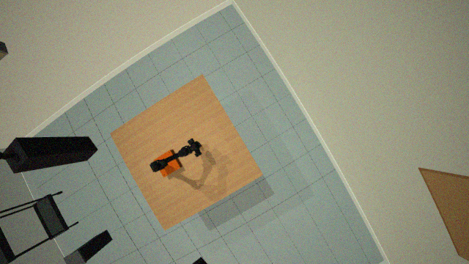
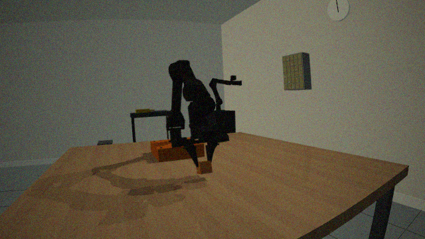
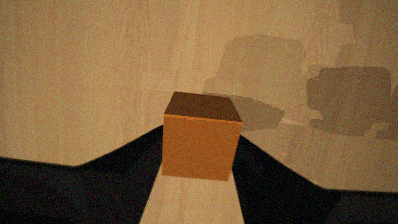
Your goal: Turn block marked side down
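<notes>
The block (image 2: 204, 168) (image 3: 199, 162) is a small orange cube. In the wrist view one bright orange face is toward the camera and a darker brown face is beyond it. My gripper (image 2: 204, 162) (image 3: 199, 135) is shut on the block, with one black finger against each of two opposite sides. In the exterior view the block hangs a little above the wooden table (image 2: 299, 186) (image 1: 198, 106), and looks about level. No mark shows on the visible faces; the sides under the fingers and the underside are hidden. In the top view the arm hides the block.
An orange box-like base (image 1: 171, 169) (image 2: 180, 154) stands on the table under and beside the arm's foot. Shadows of the arm fall across the table. Behind the table, the exterior view shows a dark side table (image 2: 151, 114).
</notes>
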`<state>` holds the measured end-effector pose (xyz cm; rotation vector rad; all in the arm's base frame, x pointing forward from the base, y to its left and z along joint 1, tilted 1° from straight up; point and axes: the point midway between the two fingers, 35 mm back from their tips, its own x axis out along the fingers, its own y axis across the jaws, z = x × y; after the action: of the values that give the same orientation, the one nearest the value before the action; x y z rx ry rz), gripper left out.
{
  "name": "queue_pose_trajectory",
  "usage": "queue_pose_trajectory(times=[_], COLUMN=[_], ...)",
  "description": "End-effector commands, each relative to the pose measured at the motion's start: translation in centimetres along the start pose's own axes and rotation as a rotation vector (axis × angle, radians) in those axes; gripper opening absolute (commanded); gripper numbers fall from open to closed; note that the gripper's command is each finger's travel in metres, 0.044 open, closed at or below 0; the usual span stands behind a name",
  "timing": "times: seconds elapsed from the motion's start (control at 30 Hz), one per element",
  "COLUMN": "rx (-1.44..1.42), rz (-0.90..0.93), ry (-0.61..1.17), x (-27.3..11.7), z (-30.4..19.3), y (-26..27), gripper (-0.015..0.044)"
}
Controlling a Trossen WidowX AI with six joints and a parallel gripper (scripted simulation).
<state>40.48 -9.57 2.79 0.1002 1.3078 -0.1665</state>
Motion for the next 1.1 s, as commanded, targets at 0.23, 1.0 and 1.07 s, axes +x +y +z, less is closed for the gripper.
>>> queue_pose_trajectory(times=[0.23, 1.0, 1.07], rx=[-0.002, -0.001, 0.0], rz=[0.005, 0.005, 0.005], ry=[-0.156, -0.434, -0.465], x=[0.0, 1.9, 2.2], z=[-0.4, -0.4, -0.4], y=[0.1, 0.0, 0.0], gripper=[0.0, 0.0, 0.0])
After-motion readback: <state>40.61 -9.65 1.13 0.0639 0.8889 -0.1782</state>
